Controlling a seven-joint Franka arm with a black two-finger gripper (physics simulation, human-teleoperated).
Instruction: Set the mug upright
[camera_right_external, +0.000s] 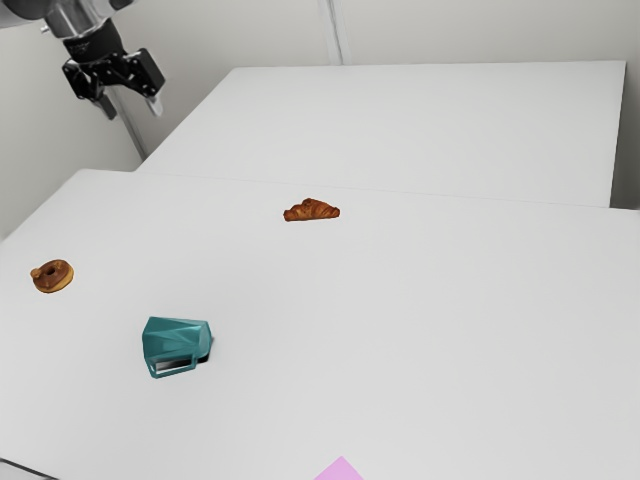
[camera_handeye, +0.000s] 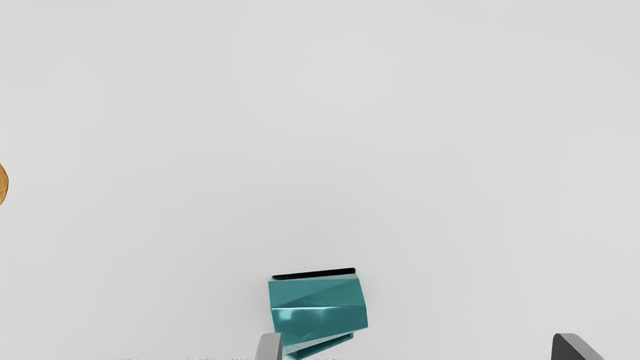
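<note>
Three things lie out on the white table (camera_right_external: 430, 300) in the exterior view, and it's the teal mug (camera_right_external: 175, 338) that matters: down on its side, off toward the exterior view's left, its handle (camera_right_external: 176, 371) turned toward the near side of the picture. Beyond it, over to the exterior view's left, sits the donut (camera_right_external: 52, 276); farther back, there's the croissant (camera_right_external: 312, 210). And up at the upper left, the gripper (camera_right_external: 132, 108) hangs in the air, well apart from the mug, fingers spread! Over to the wrist view, and what a wide gap between those two fingertips, with nothing held! The mug lies on its side beyond them, nearer one fingertip, which overlaps its edge in the picture; a dark strip (camera_handeye: 314, 274) runs along its far side, and a sliver of donut peeks in.
</note>
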